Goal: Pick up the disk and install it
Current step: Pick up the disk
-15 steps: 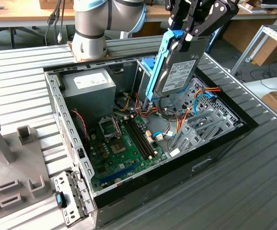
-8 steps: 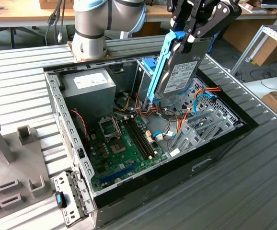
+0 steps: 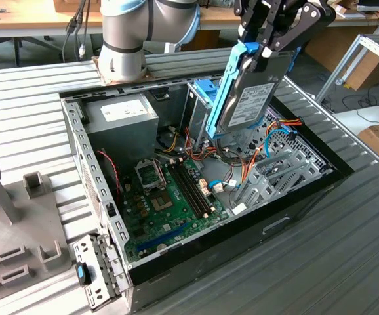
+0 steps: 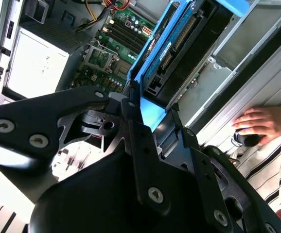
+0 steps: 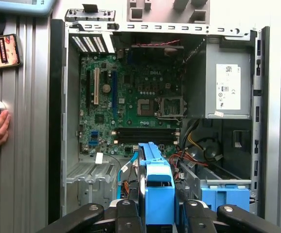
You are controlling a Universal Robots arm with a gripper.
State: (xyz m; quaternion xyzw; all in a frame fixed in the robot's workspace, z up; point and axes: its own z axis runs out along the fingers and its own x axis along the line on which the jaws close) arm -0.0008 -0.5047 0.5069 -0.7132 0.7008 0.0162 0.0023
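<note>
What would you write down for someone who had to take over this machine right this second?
Pincer: shut on the disk, gripping its upper end.
Disk: off the table, held tilted on edge over the open computer case, next to the metal cage with the blue latch.
Done: the pick-up.
Left: the disk is not yet seated in the case.
Mind: a person's hand lies close beside the case.

Bright, even light; washed-out glare on the power-supply box (image 4: 33,65); soft shadows.
</note>
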